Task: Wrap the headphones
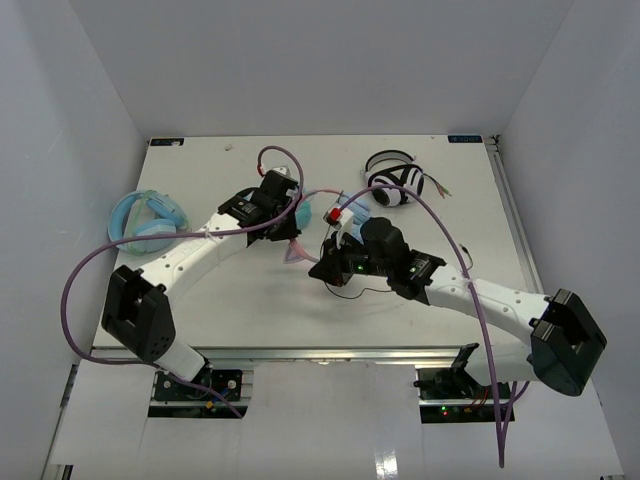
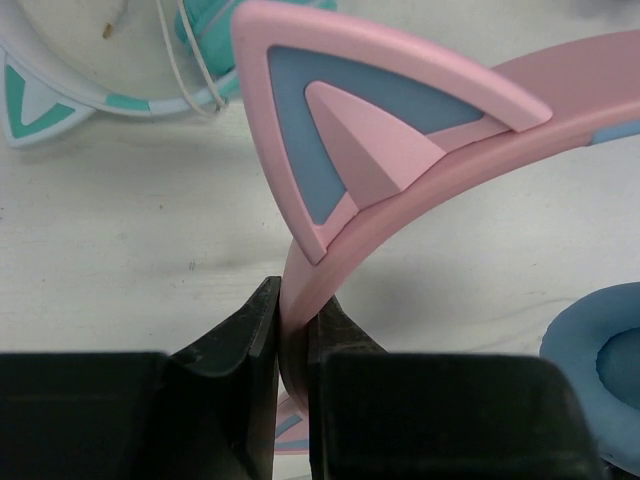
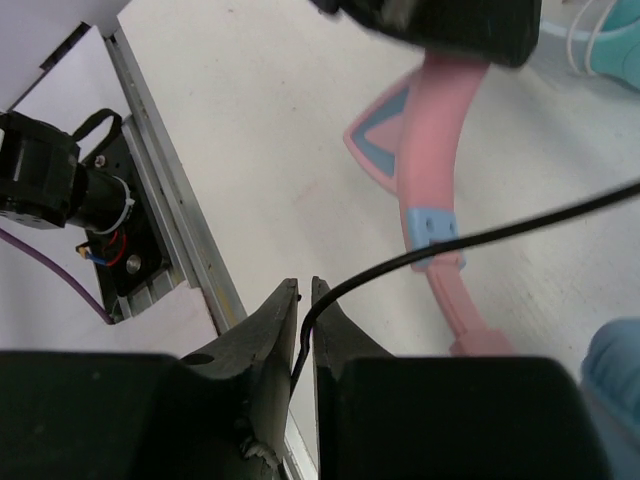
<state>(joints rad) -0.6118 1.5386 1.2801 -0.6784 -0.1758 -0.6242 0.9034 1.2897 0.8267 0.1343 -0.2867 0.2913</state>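
The headphones' pink cat-ear headband [image 2: 400, 150] stands up off the table, with a light blue ear cup [image 2: 600, 350] at the right. My left gripper [image 2: 297, 300] is shut on the headband just below the ear; in the top view it [image 1: 290, 222] holds the headphones [image 1: 296, 250] at mid-table. My right gripper [image 3: 305, 288] is shut on the thin black cable [image 3: 480, 235], which runs up to the right across the pink headband [image 3: 440, 110]. In the top view my right gripper [image 1: 322, 268] is close to the right of the headphones, with slack cable [image 1: 355, 292] on the table.
A white-and-teal cat-ear pair [image 2: 45, 100] lies just behind the headphones. A bulky light blue pair [image 1: 146, 220] lies at the left edge. A black-and-white pair [image 1: 392, 185] lies at the back right. The table's near edge rail [image 3: 170, 200] is close to my right gripper.
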